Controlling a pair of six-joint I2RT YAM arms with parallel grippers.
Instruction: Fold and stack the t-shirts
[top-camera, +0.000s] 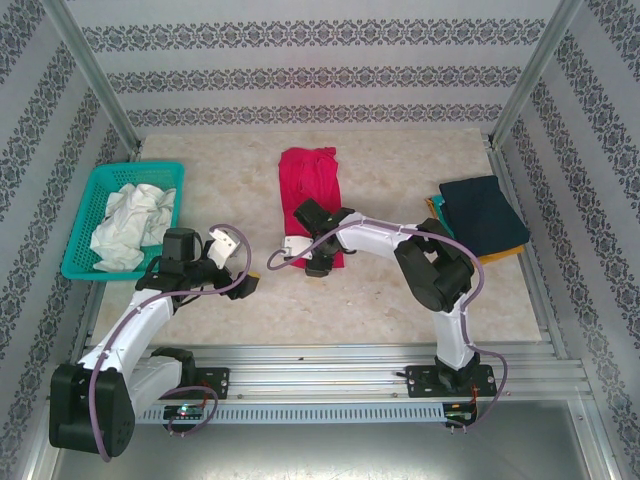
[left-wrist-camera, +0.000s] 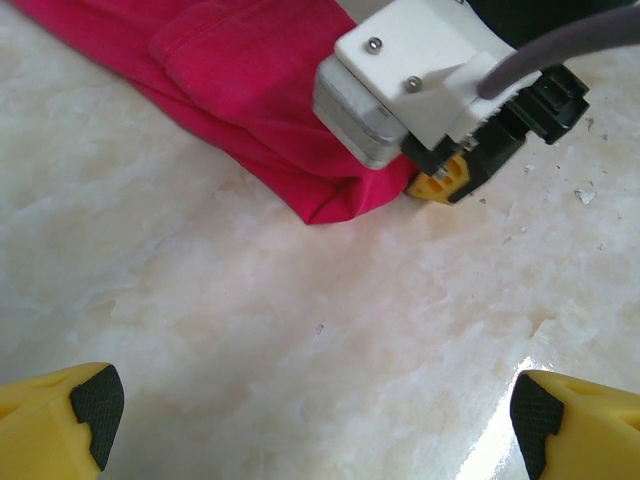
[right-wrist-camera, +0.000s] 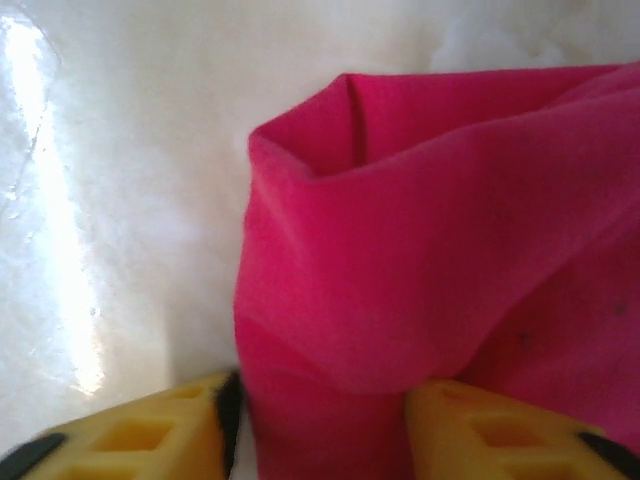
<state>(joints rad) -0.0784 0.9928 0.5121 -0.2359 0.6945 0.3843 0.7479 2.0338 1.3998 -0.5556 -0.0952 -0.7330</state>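
Observation:
The crimson-pink t-shirt (top-camera: 310, 185) lies folded into a long strip at the table's middle back. My right gripper (top-camera: 312, 262) is at its near end, and in the right wrist view the yellow fingers (right-wrist-camera: 470, 425) are closing on a bunched fold of the pink cloth (right-wrist-camera: 430, 230) between them (right-wrist-camera: 320, 430). My left gripper (top-camera: 248, 283) hovers open over bare table just left of that end, its pads (left-wrist-camera: 95, 405) wide apart and nothing between them (left-wrist-camera: 315, 415). The left wrist view has the shirt's corner (left-wrist-camera: 250, 90) under the right gripper's white body (left-wrist-camera: 410, 90). A folded navy blue t-shirt (top-camera: 485, 210) lies on a yellow-orange one (top-camera: 503, 254) at the right.
A teal mesh basket (top-camera: 84, 215) holding crumpled white cloth (top-camera: 130, 225) stands at the left. Metal frame posts and patterned walls close in the table on three sides. Bare marble table (top-camera: 350, 300) lies in front of the shirts.

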